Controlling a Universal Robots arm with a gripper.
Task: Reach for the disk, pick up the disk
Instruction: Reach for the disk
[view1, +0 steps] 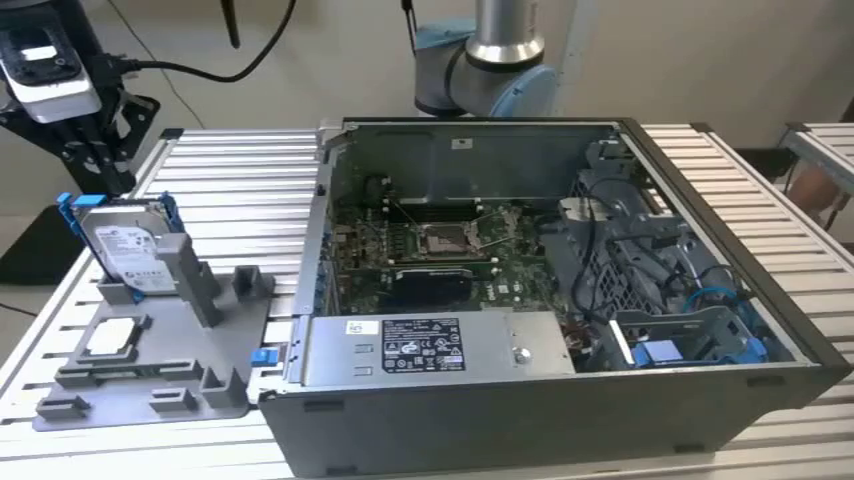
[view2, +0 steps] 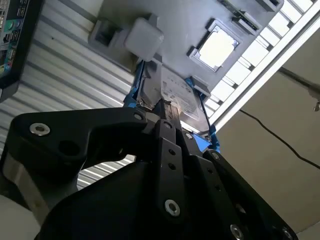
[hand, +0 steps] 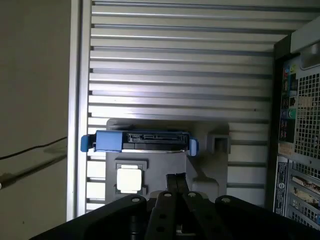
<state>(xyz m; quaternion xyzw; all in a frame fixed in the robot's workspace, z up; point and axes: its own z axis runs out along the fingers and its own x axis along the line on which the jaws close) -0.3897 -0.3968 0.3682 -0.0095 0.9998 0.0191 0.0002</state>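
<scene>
Here, in the exterior view, the disk (view1: 131, 245) stands upright on edge in a slot of a grey fixture (view1: 147, 395) on the slatted table (view1: 240, 170), at the exterior view's left of the open computer case (view1: 534, 420). Its white label faces the camera and blue carrier frame edges run up both sides. The gripper (view1: 104, 178) hangs just above the disk's top edge, apart from it. A small square silver chip (view1: 112, 336) lies flat in the fixture, nearer the camera than the disk.

The second wrist view looks along the black fingers (view2: 172, 150): they run close side by side with no clear gap and hold nothing, their tips over the disk's labelled face (view2: 177, 97). Beyond it sit the chip (view2: 216, 47) and a black cable (view2: 270, 135) on the floor.

The first wrist view looks straight down on the disk's top edge (hand: 150, 138), showing its dark connector strip between two blue frame ends, a detail hidden in the exterior view. The gripper's tip (hand: 175, 179) is near that edge without touching it, and the case's perforated rear panel (hand: 300, 125) stands to one side.
</scene>
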